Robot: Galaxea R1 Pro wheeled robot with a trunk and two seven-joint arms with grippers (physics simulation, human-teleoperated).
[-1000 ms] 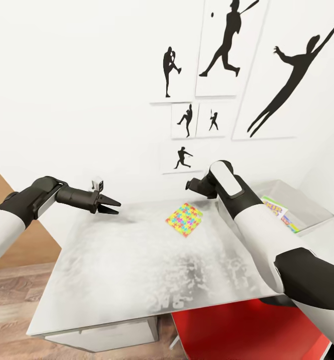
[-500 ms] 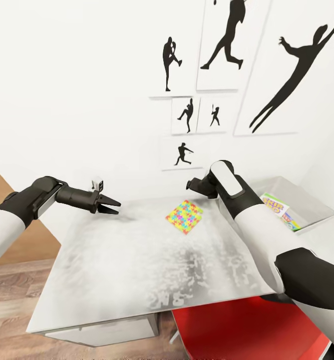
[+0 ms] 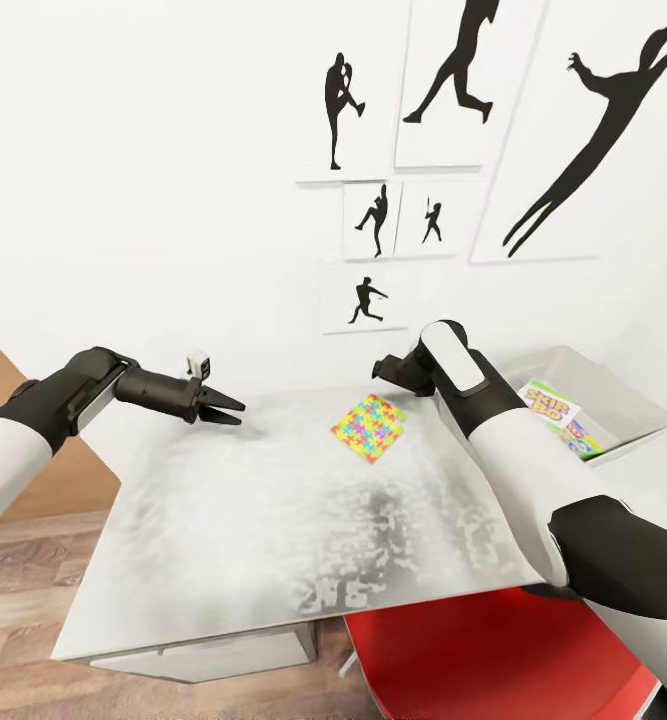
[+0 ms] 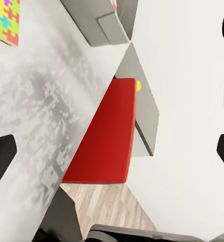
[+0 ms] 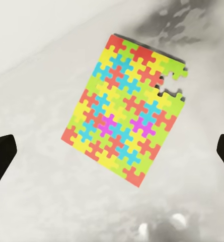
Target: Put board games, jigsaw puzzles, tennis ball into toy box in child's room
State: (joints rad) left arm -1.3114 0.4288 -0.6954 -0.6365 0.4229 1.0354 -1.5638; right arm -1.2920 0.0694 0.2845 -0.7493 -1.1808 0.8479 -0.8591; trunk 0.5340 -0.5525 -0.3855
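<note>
One jigsaw puzzle [image 3: 369,428] lies flat on the light grey table [image 3: 273,520], toward its far side. My right gripper [image 3: 378,369] hangs open just above and behind it; in the right wrist view the puzzle [image 5: 127,111] sits between the spread fingertips [image 5: 1,156]. My left gripper [image 3: 228,412] is open over the table's far left part, holding nothing. The toy box [image 3: 613,405] stands at the right with the Skip-Bo board game [image 3: 553,403] inside. A small yellow-green tennis ball [image 4: 138,85] shows past the red seat in the left wrist view.
A red chair [image 3: 493,650] is tucked under the table's near right edge. A white wall with black sports silhouette pictures [image 3: 368,298] stands close behind the table. Wood-plank floor [image 3: 13,580] lies to the left.
The whole view has shifted: the wall pictures sit higher and more of the toy box shows, so the camera moved. The puzzle and both grippers keep their places.
</note>
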